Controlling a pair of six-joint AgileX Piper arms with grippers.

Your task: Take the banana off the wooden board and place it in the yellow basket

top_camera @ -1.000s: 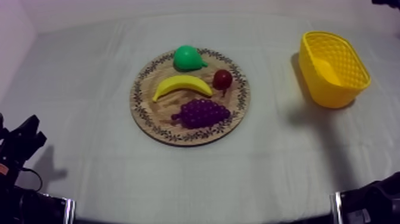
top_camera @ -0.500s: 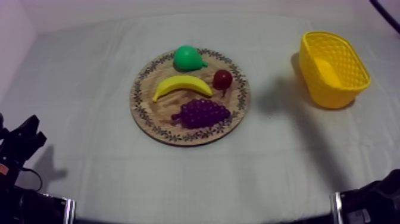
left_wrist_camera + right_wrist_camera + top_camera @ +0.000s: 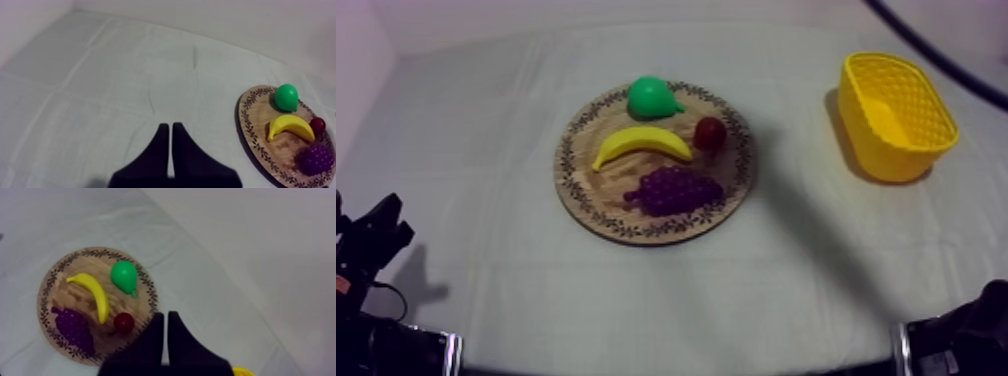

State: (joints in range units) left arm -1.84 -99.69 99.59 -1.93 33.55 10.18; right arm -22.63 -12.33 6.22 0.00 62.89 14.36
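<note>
Tabletop (image 3: 486, 150) with a grey-white cloth. Wooden board (image 3: 606, 192) mid-table, yellow basket (image 3: 896, 155) well apart at the right. Banana (image 3: 641, 145) lies on the board between grapes (image 3: 676, 190) and pear (image 3: 651, 97), small red fruit (image 3: 711, 132) just beside its tip. Left end effector (image 3: 170, 127) closed on nothing over bare cloth. Right end effector (image 3: 165, 315) closed on nothing, near the board's rim.

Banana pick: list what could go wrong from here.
1. The banana lies close among the pear, the small red fruit and the grapes on the wooden board; a descending tool could knock a neighbour off.
2. The right tool is shut; unless it opens first, it would likely push the banana rather than grasp it.
3. The yellow basket looks narrow; a crosswise banana might catch its rim.
</note>
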